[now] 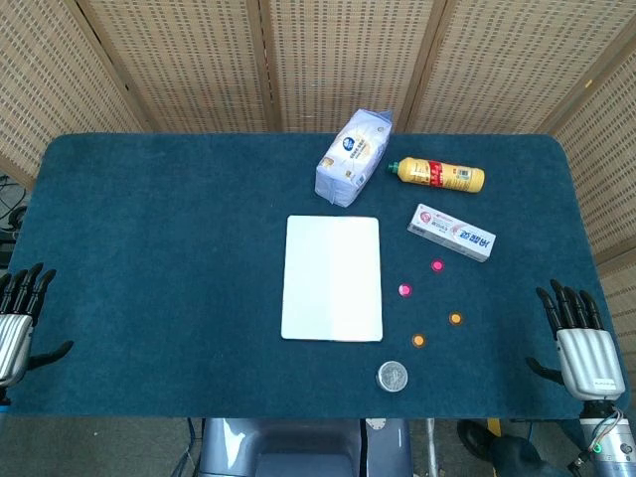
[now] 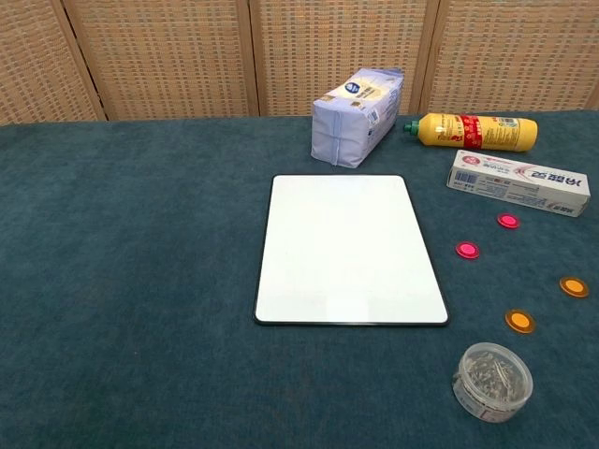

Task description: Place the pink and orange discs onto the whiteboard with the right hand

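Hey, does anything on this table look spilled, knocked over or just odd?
Nothing looks spilled or damaged. The yellow plastic bottle lies on its side behind the toothpaste box, cap on. The white rectangular whiteboard lies flat and bare.

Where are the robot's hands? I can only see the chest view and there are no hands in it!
Observer: In the head view the right hand hovers over the table's right edge, fingers apart, holding nothing.
Child: And the other one?
Observer: The left hand hovers at the far left edge, also holding nothing.
Child: Is the right hand near the discs?
Observer: Not touching any. The nearest orange disc lies apart from it, further left, toward the whiteboard.
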Motion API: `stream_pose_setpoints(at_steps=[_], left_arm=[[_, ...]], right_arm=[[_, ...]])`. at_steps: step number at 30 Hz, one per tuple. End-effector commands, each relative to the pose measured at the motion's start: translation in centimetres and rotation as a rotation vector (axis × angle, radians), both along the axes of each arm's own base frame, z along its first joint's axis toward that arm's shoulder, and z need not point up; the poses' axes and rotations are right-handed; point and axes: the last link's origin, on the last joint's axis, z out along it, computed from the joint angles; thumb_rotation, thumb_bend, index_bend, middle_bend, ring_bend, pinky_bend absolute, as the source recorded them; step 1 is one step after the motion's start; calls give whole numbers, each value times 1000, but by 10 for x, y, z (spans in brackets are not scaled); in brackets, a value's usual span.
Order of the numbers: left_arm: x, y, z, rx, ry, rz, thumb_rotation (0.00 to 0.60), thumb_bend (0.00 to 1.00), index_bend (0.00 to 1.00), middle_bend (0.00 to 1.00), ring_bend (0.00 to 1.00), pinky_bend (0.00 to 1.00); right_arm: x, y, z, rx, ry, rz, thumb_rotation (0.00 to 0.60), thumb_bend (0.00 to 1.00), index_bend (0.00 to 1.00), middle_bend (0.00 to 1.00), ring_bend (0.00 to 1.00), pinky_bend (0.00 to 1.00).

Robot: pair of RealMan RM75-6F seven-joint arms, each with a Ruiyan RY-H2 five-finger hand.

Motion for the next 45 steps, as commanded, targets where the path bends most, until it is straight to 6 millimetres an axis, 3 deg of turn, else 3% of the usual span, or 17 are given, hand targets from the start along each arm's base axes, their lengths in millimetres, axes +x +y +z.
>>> stream_pose_setpoints(at_steps=[1, 10, 15, 17, 19, 24, 28, 34, 38, 45], left_arm=[[0, 0, 0, 1, 0, -1, 600, 0, 0, 0, 0, 0], [0, 0, 0, 3, -1, -3, 600, 0, 0, 0, 0, 0], [2, 3, -3, 5, 1, -4, 600, 0, 0, 0, 0, 0], [2, 3, -3, 6, 4, -4, 600, 0, 0, 0, 0, 0], [2, 3, -4, 8, 2, -5, 600, 0, 0, 0, 0, 0], [2, 5, -4, 9, 8, -2, 600, 0, 0, 0, 0, 0], [2, 4, -5, 9, 7, -2, 600, 0, 0, 0, 0, 0], [1, 3, -4, 11, -4, -8, 600, 0, 0, 0, 0, 0], [0, 4, -4, 13, -2, -2, 600, 0, 0, 0, 0, 0], [0, 3, -3, 12, -3, -1, 600, 0, 0, 0, 0, 0]], right_arm=[[0, 1, 0, 1, -2, 3, 600, 0, 0, 0, 0, 0], [1, 0, 0, 8, -6, 9, 600, 0, 0, 0, 0, 0], [6, -14, -4, 18, 3, 50, 600, 0, 0, 20, 4, 3], [13, -27, -6, 18, 28, 95, 600, 0, 0, 169, 119, 107], [21, -43, -7, 18, 54, 147, 600, 0, 17, 412, 351, 354], [44, -92, -26, 107, 75, 227, 600, 7, 132, 668, 634, 783], [57, -128, -49, 199, 62, 231, 600, 82, 227, 789, 756, 952], [60, -171, -88, 245, 75, 153, 600, 176, 315, 865, 835, 1000], [61, -188, -109, 267, 69, 92, 600, 229, 359, 883, 851, 1000], [55, -209, -129, 257, 81, -2, 600, 311, 391, 904, 890, 1000]])
